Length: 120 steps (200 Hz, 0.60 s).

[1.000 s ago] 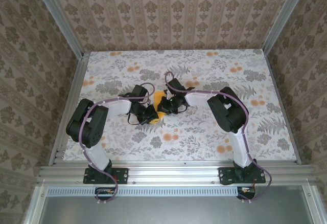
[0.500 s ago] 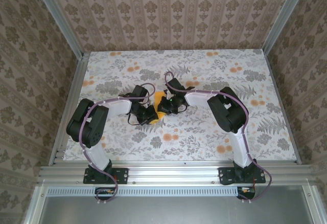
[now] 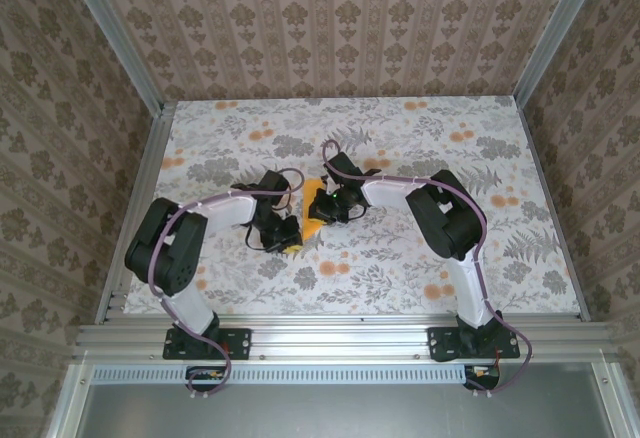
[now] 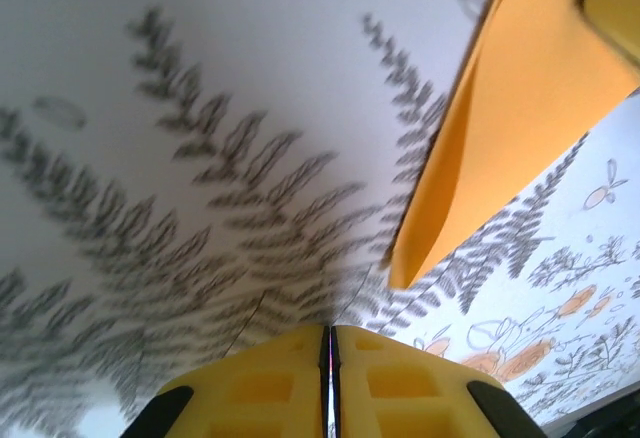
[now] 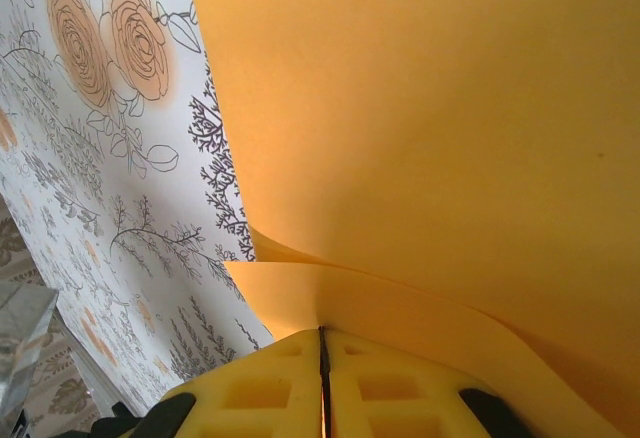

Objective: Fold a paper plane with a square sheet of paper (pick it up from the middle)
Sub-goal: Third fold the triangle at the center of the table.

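Right gripper point(image 5: 322, 338): I saw its pads pinched together on a fold of the creased bright orange-yellow paper sheet point(image 3: 312, 206), mid-table on the grey-and-orange floral tablecloth point(image 3: 400, 258). Left gripper point(image 4: 330, 336): pads nearly met, empty, near the sheet's edge

square sheet of paper point(image 5: 420, 108): thin orange paper, matt, smooth
right gripper point(image 5: 322, 348) pads point(image 5: 250, 393): yellow plastic, matt
table cover point(image 3: 420, 148): matt floral print
frame rails point(image 3: 340, 338): brushed metal
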Available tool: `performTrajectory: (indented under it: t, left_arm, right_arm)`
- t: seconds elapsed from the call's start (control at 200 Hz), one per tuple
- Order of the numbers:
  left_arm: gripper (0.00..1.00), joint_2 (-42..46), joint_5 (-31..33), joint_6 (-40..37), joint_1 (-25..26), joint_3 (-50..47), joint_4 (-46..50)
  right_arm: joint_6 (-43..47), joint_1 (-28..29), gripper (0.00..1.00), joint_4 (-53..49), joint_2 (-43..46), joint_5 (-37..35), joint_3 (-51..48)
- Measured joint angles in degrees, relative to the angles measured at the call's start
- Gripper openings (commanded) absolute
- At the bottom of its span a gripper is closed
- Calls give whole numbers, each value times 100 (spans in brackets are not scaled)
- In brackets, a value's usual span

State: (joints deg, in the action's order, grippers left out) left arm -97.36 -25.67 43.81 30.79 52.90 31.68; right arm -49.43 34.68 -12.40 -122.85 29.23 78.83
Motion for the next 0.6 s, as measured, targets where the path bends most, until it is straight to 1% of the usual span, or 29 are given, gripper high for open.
performTrajectory:
  t: [0.12, 0.27, 0.435, 0.6]
  left_arm:
    - [13, 205, -9, 37, -13, 0, -66]
    - [12, 466, -63, 326, -13, 0, -656]
    - [10, 352, -111, 560, -13, 0, -1172]
    - [9, 57, -146, 658, -13, 0, -1403]
  right_arm:
    - [0, 0, 10, -26, 0, -11, 20]
    - [0, 0, 10, -50, 0, -17, 26]
    - [-17, -2, 9, -50, 0, -15, 31]
    - [-66, -4, 9, -44, 0, -11, 31]
